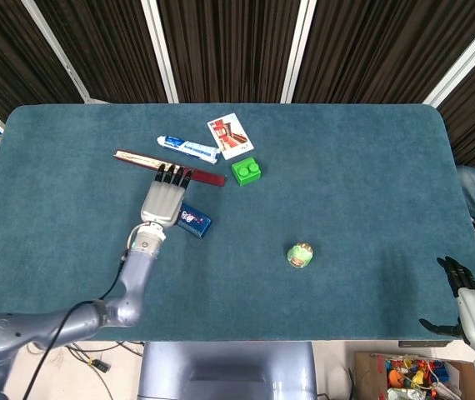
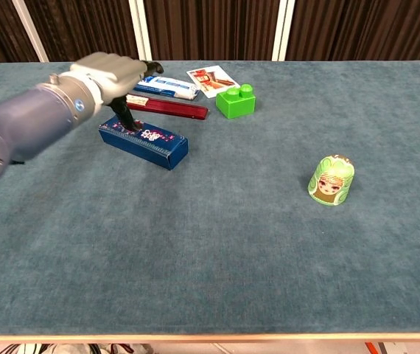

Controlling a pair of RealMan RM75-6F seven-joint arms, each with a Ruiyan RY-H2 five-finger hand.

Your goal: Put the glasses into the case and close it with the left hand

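The blue patterned glasses case point(image 1: 194, 222) point(image 2: 147, 141) lies on the teal table, left of centre, with its lid down. No glasses show in either view. My left hand point(image 1: 161, 200) point(image 2: 108, 74) hovers over the case's far left end, holding nothing, with its fingers stretched toward the back. In the chest view its dark thumb reaches down to the top of the case. My right hand point(image 1: 471, 304) hangs off the table's near right corner, fingers apart and holding nothing.
Behind the case lie a long dark red strip point(image 1: 189, 172) point(image 2: 173, 108), a toothpaste tube point(image 1: 187, 148) point(image 2: 167, 87), a picture card point(image 1: 230, 135) point(image 2: 211, 78) and a green brick point(image 1: 247, 171) point(image 2: 236, 101). A small green doll point(image 1: 301, 254) point(image 2: 331, 179) stands right of centre.
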